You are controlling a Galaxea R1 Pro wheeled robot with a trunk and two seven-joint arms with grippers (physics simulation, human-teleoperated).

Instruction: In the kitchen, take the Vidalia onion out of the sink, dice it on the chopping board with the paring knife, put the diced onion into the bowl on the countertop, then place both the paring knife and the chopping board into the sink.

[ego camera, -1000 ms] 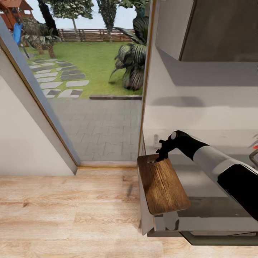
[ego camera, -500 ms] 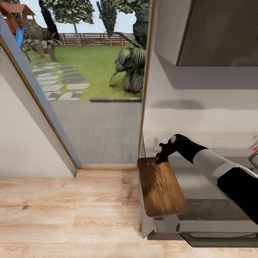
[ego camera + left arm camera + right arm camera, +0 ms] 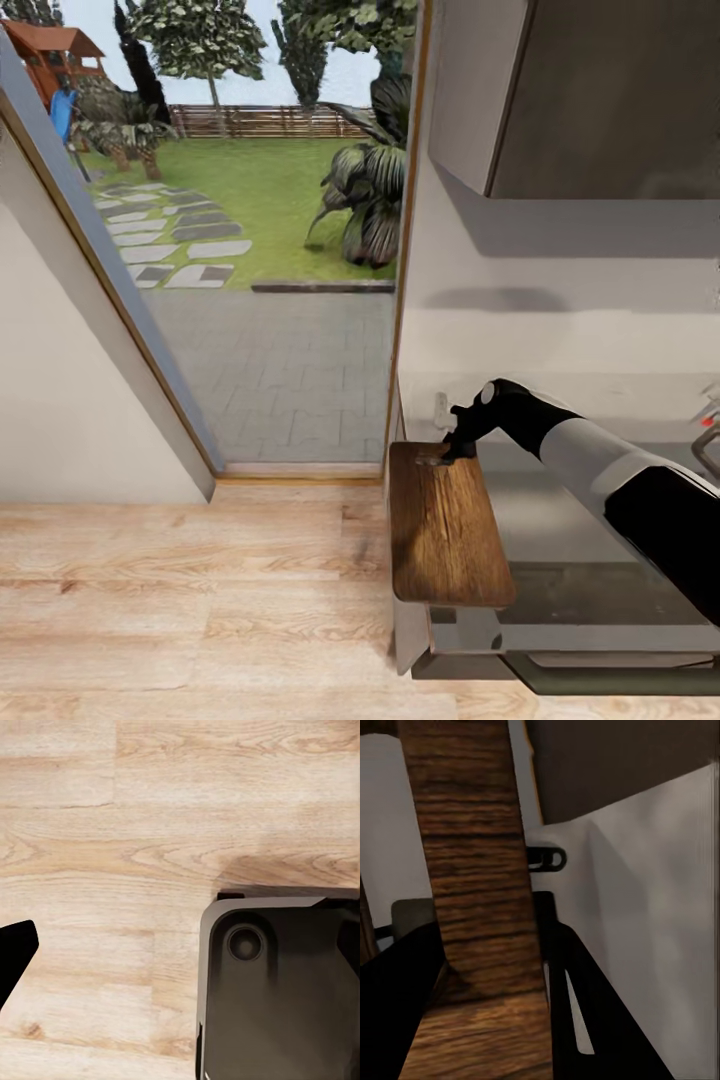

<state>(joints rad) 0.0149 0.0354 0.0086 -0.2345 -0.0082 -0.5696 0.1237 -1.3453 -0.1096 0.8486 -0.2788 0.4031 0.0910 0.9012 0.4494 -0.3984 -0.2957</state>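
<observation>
The dark wooden chopping board (image 3: 446, 530) hangs level over the left end of the grey countertop (image 3: 560, 520), part of it past the counter's edge above the floor. My right gripper (image 3: 455, 452) is shut on the board's far end near its handle hole. In the right wrist view the board (image 3: 480, 892) runs between the black fingers (image 3: 559, 967), which press on both its faces. My left gripper shows as two black fingertips far apart; it is open and empty. Onion, knife, bowl and sink are out of view.
A glass door (image 3: 250, 250) opens onto a garden at the left. A wall cabinet (image 3: 590, 90) hangs above the counter, and a wall socket (image 3: 441, 407) sits behind the board. The robot's dark base (image 3: 277, 990) stands on the wooden floor (image 3: 190, 600).
The board has turned from tilted and skewed to level and straight, and my right gripper has drifted slightly right with it. The head view has shifted a little.
</observation>
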